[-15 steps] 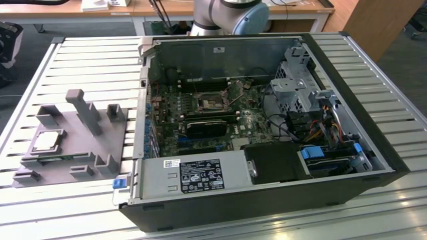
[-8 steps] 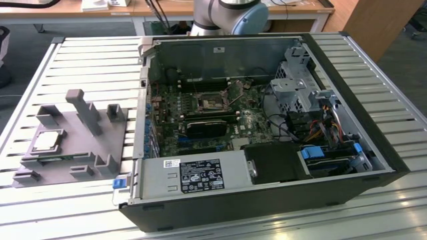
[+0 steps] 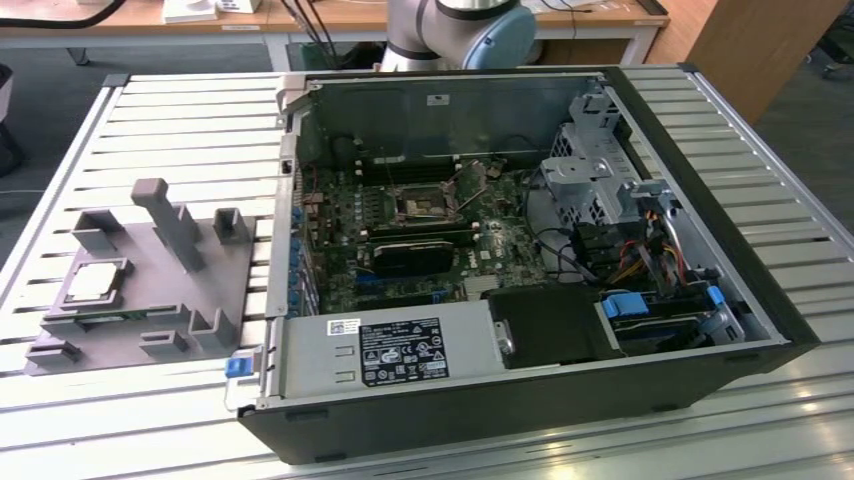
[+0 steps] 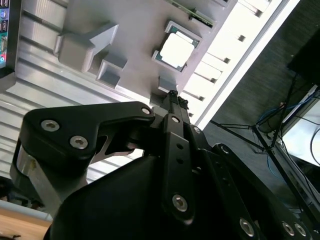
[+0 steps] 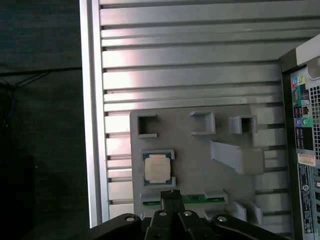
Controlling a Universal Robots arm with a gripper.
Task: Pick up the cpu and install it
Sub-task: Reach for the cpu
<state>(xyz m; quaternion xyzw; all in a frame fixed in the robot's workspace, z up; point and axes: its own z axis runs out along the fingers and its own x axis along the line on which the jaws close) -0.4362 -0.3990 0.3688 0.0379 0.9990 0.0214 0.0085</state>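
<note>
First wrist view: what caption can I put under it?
Gripper poised over the cpu, which sits in a grey tray.

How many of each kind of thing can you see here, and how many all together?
cpu: 1
grey holder tray: 1
open computer case: 1
gripper: 1
Total: 4
</note>
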